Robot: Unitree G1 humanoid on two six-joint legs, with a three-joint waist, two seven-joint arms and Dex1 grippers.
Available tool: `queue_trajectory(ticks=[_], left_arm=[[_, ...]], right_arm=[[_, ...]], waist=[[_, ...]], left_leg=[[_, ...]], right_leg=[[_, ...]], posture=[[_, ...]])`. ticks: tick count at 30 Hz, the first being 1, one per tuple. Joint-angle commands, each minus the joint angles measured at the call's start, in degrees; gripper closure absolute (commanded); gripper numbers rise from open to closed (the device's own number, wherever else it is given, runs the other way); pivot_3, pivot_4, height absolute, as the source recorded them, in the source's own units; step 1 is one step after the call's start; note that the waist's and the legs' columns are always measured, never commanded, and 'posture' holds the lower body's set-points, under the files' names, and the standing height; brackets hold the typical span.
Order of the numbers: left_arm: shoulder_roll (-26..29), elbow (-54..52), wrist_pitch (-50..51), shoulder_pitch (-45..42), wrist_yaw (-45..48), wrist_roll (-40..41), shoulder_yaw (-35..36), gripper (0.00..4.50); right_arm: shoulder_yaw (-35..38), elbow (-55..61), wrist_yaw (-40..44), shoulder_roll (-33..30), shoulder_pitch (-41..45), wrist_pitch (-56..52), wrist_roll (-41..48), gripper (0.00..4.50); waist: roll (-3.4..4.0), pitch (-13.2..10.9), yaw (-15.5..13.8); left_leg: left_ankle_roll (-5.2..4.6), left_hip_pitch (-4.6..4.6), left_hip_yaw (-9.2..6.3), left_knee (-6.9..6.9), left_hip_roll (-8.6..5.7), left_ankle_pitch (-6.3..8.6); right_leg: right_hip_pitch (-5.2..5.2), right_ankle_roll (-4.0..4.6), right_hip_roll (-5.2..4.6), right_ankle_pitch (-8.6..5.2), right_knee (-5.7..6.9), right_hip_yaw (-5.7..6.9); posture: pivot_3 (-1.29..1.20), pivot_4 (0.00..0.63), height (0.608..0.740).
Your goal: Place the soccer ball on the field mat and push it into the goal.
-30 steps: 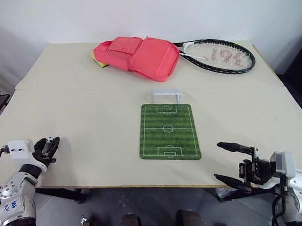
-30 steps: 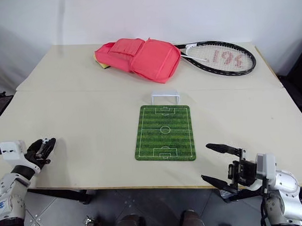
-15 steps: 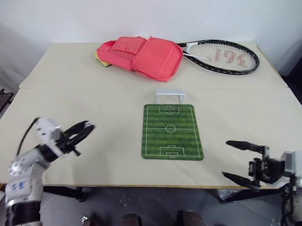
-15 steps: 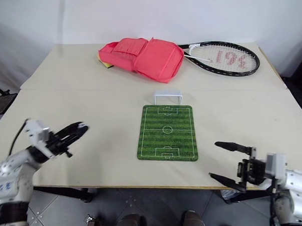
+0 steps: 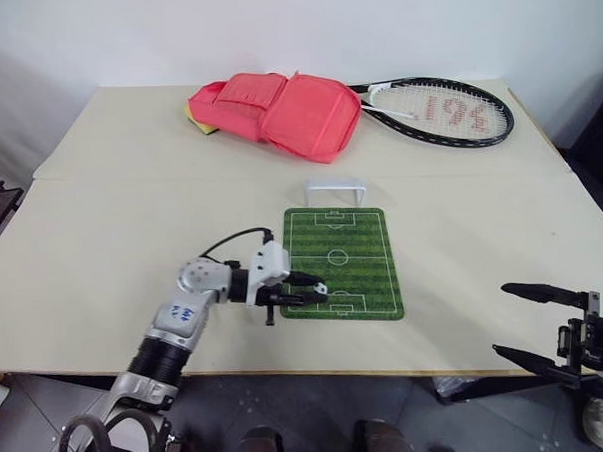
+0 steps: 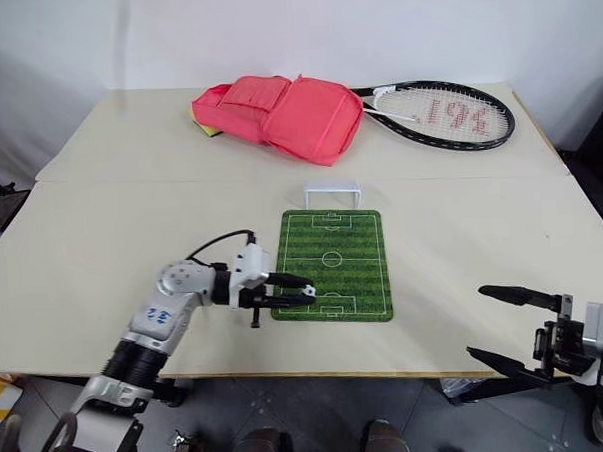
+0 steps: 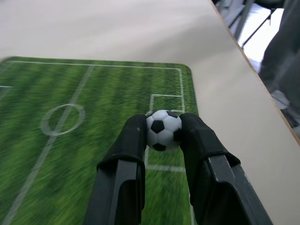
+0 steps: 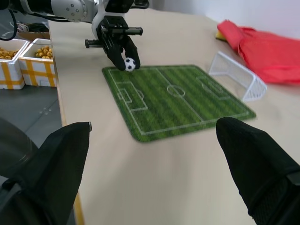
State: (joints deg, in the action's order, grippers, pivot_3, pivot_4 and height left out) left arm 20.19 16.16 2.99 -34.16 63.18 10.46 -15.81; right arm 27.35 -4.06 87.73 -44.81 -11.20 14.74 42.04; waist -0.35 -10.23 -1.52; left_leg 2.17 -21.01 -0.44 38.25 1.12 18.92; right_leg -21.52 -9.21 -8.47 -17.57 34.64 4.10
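Two black fingers (image 7: 126, 154) of left gripper (image 5: 319, 289) clamped on soccer ball (image 7: 163, 130), one each side, ball pinched at fingertips. Ball held over near end of field mat (image 5: 352, 246), close to mat's left edge by near penalty box; whether touching the mat, cannot tell. Left arm reaching in from left across table (image 5: 112, 244), gripper pointing right. Goal (image 5: 336, 191) upright just beyond mat's far end, well apart from ball. Right gripper (image 5: 546, 327) over table's near edge, at the right, jaws spread wide, holding nothing, well apart from mat. Pink bag (image 5: 277, 112) at table's far side, tennis racket (image 5: 437, 111) just beside it to right. Yellow-and-white crates of small yellow balls (image 8: 26, 58) on floor, off table's edge, in right wrist view.
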Motion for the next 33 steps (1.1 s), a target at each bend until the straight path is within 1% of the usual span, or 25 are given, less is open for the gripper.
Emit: queue_trajectory(ticks=[1,5,11,19,22,24,27,33], left_arm=[[-1.06,0.14,-1.21,-0.69,-0.45,-2.01,-1.57,3.63],[-1.56,0.24,-1.36,-0.04,0.17,-3.60,-3.38,3.63],[-3.13,1.58,-0.83,-0.58,-1.41,-4.57,-3.37,3.63],[-3.52,1.96,0.10,-0.54,-1.00,-5.00,-3.53,3.63],[-3.92,2.66,0.22,-0.80,-2.26,-5.20,-2.90,3.63],[-4.05,2.56,-0.53,-0.93,-1.77,-4.79,-2.79,2.89],[-4.15,1.72,-1.03,-0.70,-0.44,-4.08,-2.99,2.05],[-4.10,1.37,-2.35,-0.37,-0.34,-4.00,-2.22,2.05]], right_arm=[[1.04,5.42,-1.30,0.75,-1.20,-0.99,0.51,0.00],[0.62,8.59,-3.99,1.87,-2.00,-2.11,-0.09,0.00],[-0.29,12.48,-7.28,3.33,-2.46,-4.00,-0.88,0.00],[-0.50,14.72,-8.91,4.01,-2.74,-5.48,-1.26,0.00],[-0.72,14.89,-9.28,3.97,-2.43,-5.79,-1.36,0.00],[-0.99,15.14,-9.54,3.97,-2.21,-6.18,-1.40,0.00],[-1.17,15.00,-9.54,3.92,-2.11,-6.38,-1.34,0.00],[-1.70,13.96,-9.28,3.88,-1.38,-6.57,-1.31,0.00]], waist=[[0.01,0.00,0.12],[0.01,0.00,0.00],[0.01,0.00,-0.22],[0.01,0.01,-0.14],[0.02,0.01,-0.14],[0.01,0.01,-0.14],[0.02,0.01,-0.12],[0.02,0.01,-0.11]], left_leg=[[0.00,0.00,0.00,0.00,0.00,0.00],[0.00,0.01,0.00,0.02,0.00,0.00],[-0.01,-0.04,-0.01,0.06,-0.03,-0.01],[-0.02,-0.04,-0.02,0.06,-0.03,-0.01],[-0.02,-0.04,-0.02,0.06,-0.03,-0.01],[-0.02,-0.04,-0.02,0.06,-0.03,-0.01],[-0.02,-0.04,-0.02,0.06,-0.03,-0.01],[-0.03,-0.05,-0.02,0.08,-0.03,-0.01]], right_leg=[[0.00,-0.01,0.00,0.01,-0.01,0.00],[0.00,-0.01,0.00,0.01,0.01,-0.01],[0.00,-0.05,-0.02,0.03,-0.02,-0.02],[0.00,-0.06,-0.02,0.03,-0.01,-0.02],[0.01,-0.06,-0.02,0.03,-0.01,-0.03],[0.01,-0.06,-0.02,0.03,-0.01,-0.03],[0.01,-0.06,-0.02,0.03,-0.01,-0.03],[0.01,-0.06,-0.02,0.04,-0.01,-0.03]], posture=[[0.00,0.150,0.740],[0.00,0.150,0.740],[0.00,0.150,0.740],[0.00,0.150,0.740],[0.00,0.150,0.740],[0.00,0.150,0.740],[0.00,0.150,0.740],[0.00,0.150,0.740]])
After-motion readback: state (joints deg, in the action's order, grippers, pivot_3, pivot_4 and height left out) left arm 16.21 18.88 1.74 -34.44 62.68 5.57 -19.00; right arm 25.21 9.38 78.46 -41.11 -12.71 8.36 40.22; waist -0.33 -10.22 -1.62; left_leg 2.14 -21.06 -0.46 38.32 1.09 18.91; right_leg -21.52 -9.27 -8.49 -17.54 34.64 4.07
